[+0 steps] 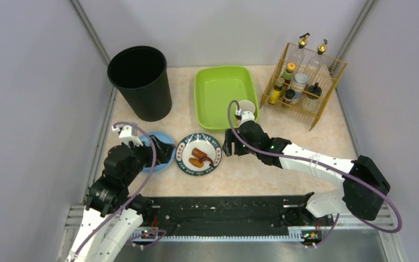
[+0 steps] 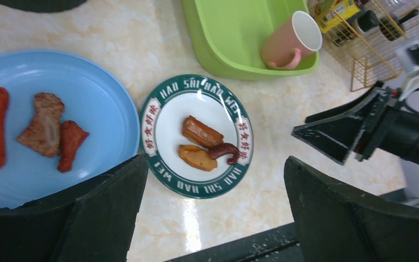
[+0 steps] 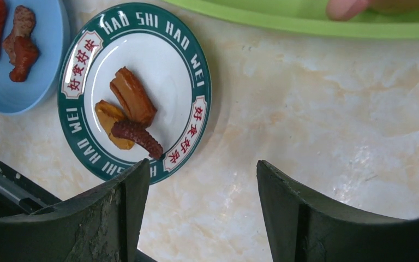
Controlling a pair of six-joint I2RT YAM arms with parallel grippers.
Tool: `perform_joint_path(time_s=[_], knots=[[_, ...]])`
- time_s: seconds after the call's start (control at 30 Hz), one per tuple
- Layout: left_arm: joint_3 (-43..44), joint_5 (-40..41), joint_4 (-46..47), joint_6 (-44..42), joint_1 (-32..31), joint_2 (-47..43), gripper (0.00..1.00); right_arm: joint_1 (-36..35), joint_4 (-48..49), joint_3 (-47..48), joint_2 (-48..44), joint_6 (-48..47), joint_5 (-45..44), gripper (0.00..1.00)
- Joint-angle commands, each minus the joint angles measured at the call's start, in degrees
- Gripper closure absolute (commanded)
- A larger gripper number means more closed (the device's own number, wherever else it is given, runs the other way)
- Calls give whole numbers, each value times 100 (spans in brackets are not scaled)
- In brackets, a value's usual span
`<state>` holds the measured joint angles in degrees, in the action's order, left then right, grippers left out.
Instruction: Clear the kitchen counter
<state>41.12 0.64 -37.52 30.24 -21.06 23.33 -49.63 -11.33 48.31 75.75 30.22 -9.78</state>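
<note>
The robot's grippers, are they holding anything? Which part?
No, nothing is held. The left gripper and the right gripper are both open, with only the kitchen counter and a green-rimmed plate seen below the gaps.

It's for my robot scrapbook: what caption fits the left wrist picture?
Open left gripper frames a green-rimmed plate of food beside a blue plate; pink mug upright in lime-green tub.
</note>
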Motion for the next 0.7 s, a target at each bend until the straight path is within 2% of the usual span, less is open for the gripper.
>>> perform_joint_path(time_s=[0.0, 0.3, 0.43, 0.67], knots=[[-226, -517, 91, 1025, -19, -115, 1, -49, 961, -354, -105, 683, 176, 30], [-771, -791, 412, 1660, -21, -206, 1, -34, 1934, -836, 436, 1300, 228, 34], [-902, -865, 548, 1700, -15, -293, 1, -24, 2463, -1128, 670, 1632, 346, 38], [-886, -848, 512, 1565, -14, -275, 1, -12, 3084, -1363, 1019, 1856, 355, 40]])
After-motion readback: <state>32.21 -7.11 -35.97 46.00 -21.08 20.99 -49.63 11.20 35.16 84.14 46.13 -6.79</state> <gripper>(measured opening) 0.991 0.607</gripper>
